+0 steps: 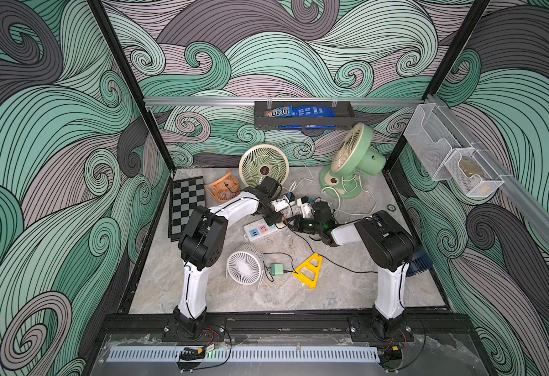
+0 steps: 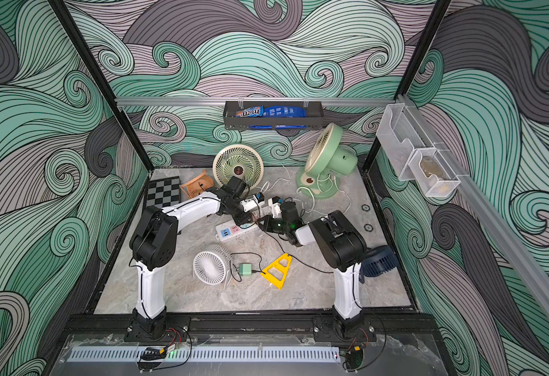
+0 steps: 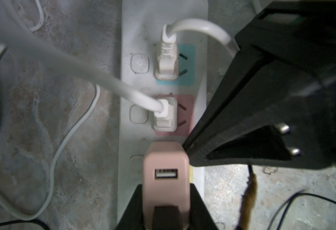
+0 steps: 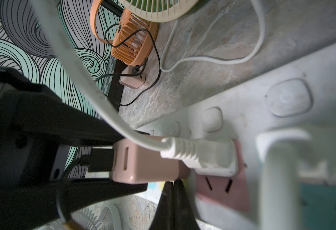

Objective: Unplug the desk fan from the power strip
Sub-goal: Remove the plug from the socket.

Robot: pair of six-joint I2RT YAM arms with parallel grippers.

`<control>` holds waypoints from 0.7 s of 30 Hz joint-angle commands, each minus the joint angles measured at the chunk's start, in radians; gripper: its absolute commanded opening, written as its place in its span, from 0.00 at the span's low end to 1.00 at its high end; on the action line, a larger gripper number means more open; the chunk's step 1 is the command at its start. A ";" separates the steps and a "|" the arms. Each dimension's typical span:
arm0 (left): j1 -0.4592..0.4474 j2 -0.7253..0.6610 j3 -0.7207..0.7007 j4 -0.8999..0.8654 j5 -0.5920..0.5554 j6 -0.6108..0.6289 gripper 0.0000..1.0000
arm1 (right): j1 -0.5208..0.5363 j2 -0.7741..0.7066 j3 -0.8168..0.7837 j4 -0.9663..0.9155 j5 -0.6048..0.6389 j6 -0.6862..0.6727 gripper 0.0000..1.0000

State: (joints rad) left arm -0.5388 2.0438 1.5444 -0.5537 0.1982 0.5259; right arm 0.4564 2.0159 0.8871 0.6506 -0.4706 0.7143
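The white power strip (image 1: 257, 231) (image 2: 229, 231) lies mid-table, with pastel socket squares. A pink USB adapter (image 3: 166, 159) (image 4: 143, 169) is plugged into it. My left gripper (image 3: 166, 190) (image 4: 141, 160) is shut on this adapter, one finger on each side. A black cable (image 1: 331, 264) leaves the adapter and runs towards the dark blue desk fan (image 2: 379, 260) behind the right arm's base. My right gripper (image 4: 173, 184) is shut, its tips pressed on the strip right beside the adapter. In both top views the two grippers meet over the strip's middle.
Two white plugs (image 3: 166, 63) (image 3: 165, 115) sit in the teal and pink sockets, their cords trailing back towards a cream fan (image 1: 263, 166) and a green fan (image 1: 353, 159). Also here are an orange fan (image 1: 222, 188), white fan (image 1: 244, 268), green adapter (image 1: 277, 269), yellow triangle (image 1: 309, 271) and chessboard (image 1: 185, 208).
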 commanded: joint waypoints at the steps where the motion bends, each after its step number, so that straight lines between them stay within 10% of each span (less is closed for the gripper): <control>1: -0.016 -0.012 -0.005 0.044 -0.055 -0.026 0.00 | 0.011 0.054 -0.002 -0.145 0.095 0.009 0.07; 21: 0.000 0.019 0.044 -0.054 0.034 -0.012 0.00 | 0.021 0.053 0.000 -0.163 0.104 0.025 0.06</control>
State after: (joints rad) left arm -0.5262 2.0655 1.5875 -0.5915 0.2115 0.5018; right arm 0.4686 2.0159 0.9051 0.6247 -0.4282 0.7307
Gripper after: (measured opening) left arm 0.291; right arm 0.067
